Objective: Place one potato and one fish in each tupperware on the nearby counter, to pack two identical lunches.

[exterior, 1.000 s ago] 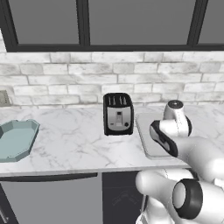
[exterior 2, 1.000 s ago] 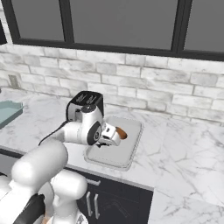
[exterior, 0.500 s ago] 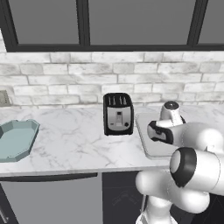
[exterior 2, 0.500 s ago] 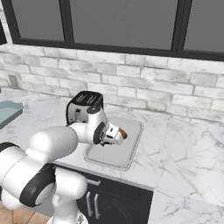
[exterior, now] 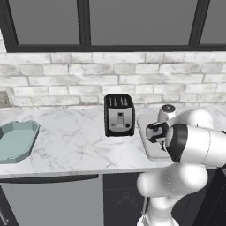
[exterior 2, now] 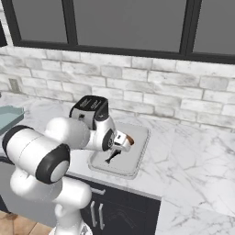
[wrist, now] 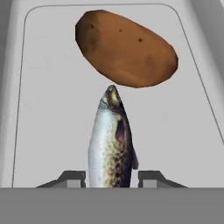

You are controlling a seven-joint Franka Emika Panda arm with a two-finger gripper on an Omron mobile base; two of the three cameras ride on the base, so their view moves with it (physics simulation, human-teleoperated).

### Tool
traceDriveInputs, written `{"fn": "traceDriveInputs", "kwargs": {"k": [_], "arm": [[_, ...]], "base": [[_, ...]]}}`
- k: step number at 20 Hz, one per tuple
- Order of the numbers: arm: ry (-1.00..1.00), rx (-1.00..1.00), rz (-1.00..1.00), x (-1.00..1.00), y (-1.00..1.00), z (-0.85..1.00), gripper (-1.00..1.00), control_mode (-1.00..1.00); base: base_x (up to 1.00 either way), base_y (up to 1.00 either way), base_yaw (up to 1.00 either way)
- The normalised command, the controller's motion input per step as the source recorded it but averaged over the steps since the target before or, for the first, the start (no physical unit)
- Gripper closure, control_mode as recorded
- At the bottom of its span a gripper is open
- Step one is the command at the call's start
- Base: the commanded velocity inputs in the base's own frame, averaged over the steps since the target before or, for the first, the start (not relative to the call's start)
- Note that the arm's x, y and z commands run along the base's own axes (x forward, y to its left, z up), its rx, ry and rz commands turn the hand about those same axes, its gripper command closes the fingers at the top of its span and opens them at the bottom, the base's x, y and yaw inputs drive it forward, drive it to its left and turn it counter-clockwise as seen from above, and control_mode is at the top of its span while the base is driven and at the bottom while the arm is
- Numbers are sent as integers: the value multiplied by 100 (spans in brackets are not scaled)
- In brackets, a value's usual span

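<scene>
Marbled white-grey counter [exterior: 75, 145] runs under a pale brick wall and dark-framed windows, over dark navy cabinet fronts. Taking the black toaster [exterior: 118, 114] as the landmark: a pale blue-green tupperware [exterior: 16, 140] lies well apart from it at the far left end of the counter, and a shallow grey tray [exterior 2: 137, 149] lies just beside it on the other side. Over that tray the white arm folds down, and the gripper [wrist: 111, 177] hangs low above the tray floor. Seen from the hand, a silvery, speckled fish [wrist: 112, 142] lies lengthwise on the tray with its tail end between the two dark fingertips [wrist: 72, 177], which stand on either side of it with a little gap showing at each flank; whether they pinch the fish I cannot tell. A brown potato [wrist: 126, 49] lies on the tray at the fish's head, touching or nearly touching its snout.
</scene>
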Motion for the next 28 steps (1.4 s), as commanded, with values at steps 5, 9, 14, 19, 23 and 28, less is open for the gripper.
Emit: {"fn": "traceDriveInputs", "kwargs": {"k": [5,9,14,19,23,28], "arm": [[0,2,0,15,-14,-14,-100,-100],[0,3,0,-6,-20,18,-100,-100],[0,2,0,-67,-15,80,-100,-100],[0,0,0,-99,0,87,-100,-100],[0,3,0,-100,0,81,-100,-100],[-2,4,5,-99,39,56,-100,-100]], "base": [[0,0,0],[0,0,0],[0,0,0],[0,0,0],[0,0,0],[0,0,0]]}}
